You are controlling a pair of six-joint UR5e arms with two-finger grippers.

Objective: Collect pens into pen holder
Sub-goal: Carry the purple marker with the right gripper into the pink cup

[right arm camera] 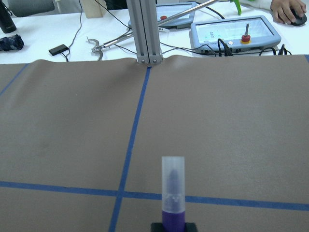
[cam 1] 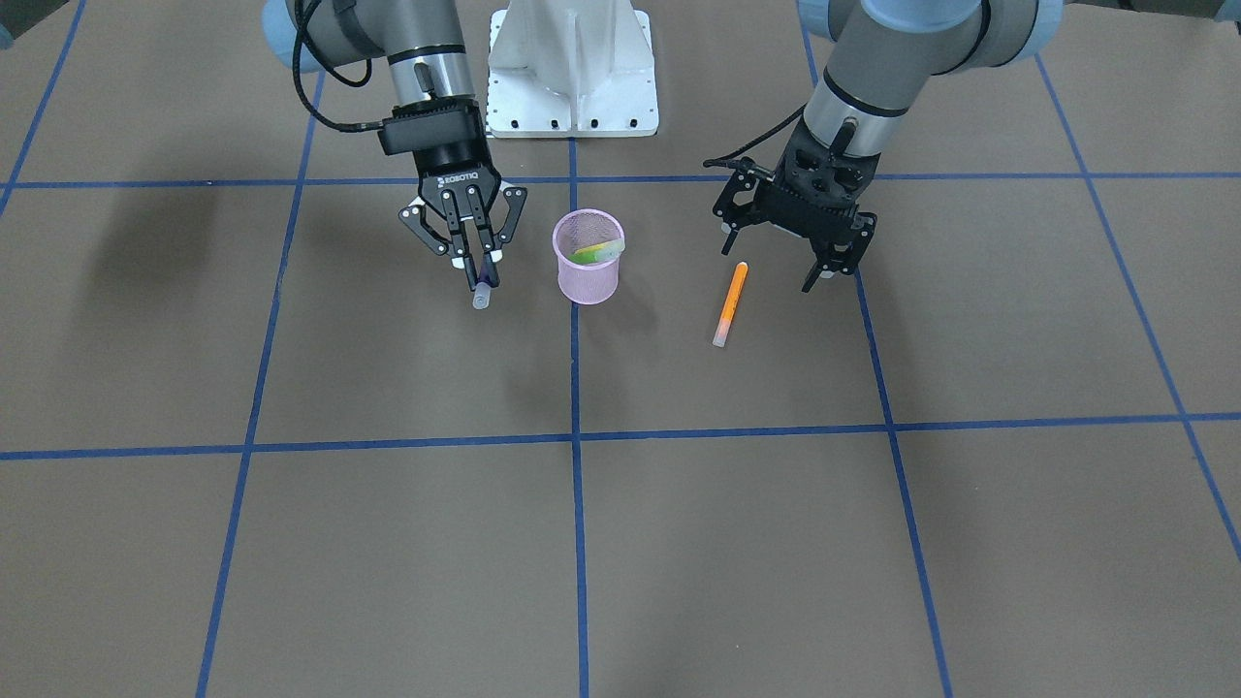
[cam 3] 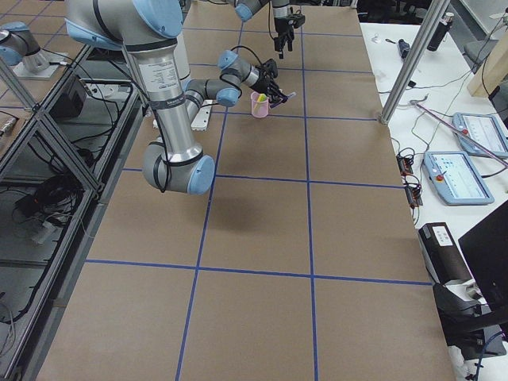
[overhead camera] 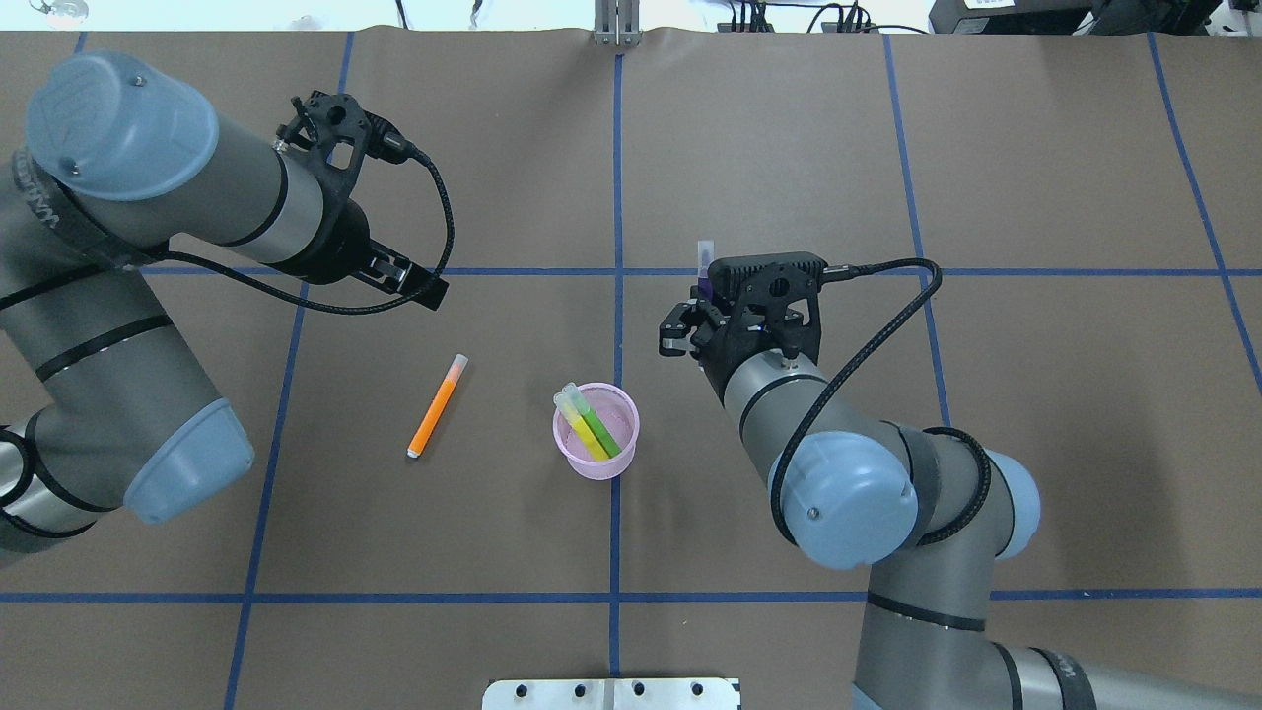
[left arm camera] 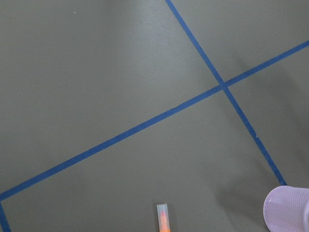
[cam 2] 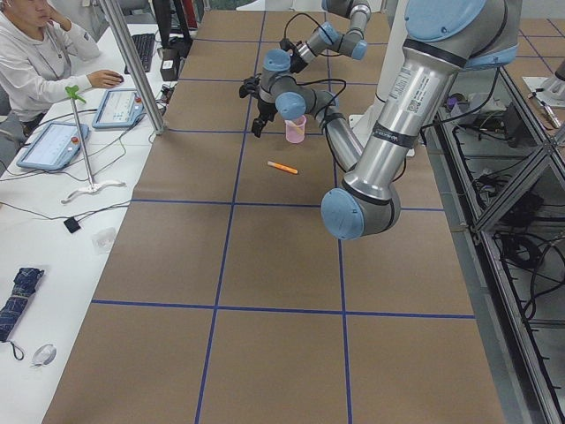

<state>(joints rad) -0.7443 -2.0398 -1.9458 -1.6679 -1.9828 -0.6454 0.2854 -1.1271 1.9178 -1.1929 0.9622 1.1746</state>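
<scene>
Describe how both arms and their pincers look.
The left arm and right arm are silver-grey tubes with pale blue joint caps and black bands. A black cable loops to each wrist. The left pincer and right pincer are black, with two linked fingers. The right one carries white Robotiq lettering.

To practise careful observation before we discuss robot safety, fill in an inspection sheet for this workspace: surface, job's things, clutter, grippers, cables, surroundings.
Surface: brown-paper table with a blue tape grid.
Job's things: pink mesh pen holder upright, with the green pen and yellow pen inside; orange pen lying on the table; purple pen held.
Clutter: nothing seen on the table.
Grippers: right gripper fingers shut on the purple pen, beside the holder; left gripper open, near the orange pen, not touching it.
Cables: a black cable loops from each wrist, clear of the pens.
Surroundings: a person at a side desk with tablets.
</scene>
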